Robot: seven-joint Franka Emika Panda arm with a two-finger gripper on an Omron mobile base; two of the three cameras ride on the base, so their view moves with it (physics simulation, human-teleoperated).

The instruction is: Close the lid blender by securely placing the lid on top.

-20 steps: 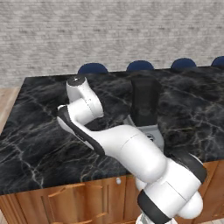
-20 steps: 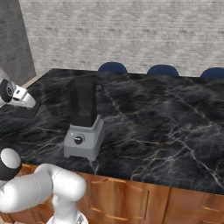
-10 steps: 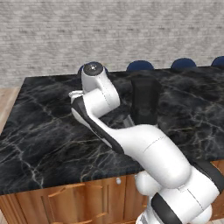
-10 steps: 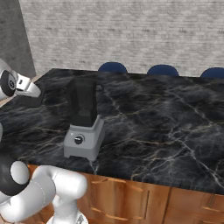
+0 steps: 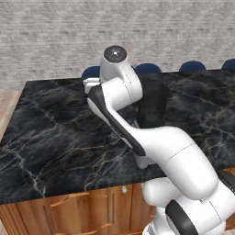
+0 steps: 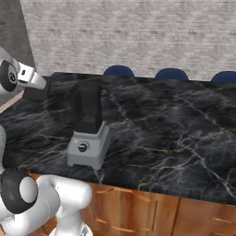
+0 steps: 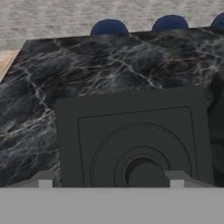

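Note:
The blender stands on the black marble counter (image 6: pixel 175 124), a light grey base (image 6: pixel 87 146) with a black knob under a tall dark open-topped jar (image 6: pixel 86 107). In the left base view my arm partly hides the jar (image 5: pixel 155 103). The lid (image 7: pixel 131 144), a flat black square cap with raised rings, sits close before the hand camera between the finger tips. My gripper (image 7: pixel 111 179) is shut on it. In the right base view the gripper (image 6: pixel 42 88) holds the lid (image 6: pixel 38 94) in the air left of the jar, about level with its rim.
Blue chair backs (image 6: pixel 171 73) line the counter's far side, in front of a grey brick wall. The counter's left edge (image 5: pixel 18 105) drops to a wooden floor. Wooden cabinet fronts (image 6: pixel 138 212) run beneath the near edge.
My arm has swung upward and toward the blender, carrying the lid higher above the counter. The blender has not moved.

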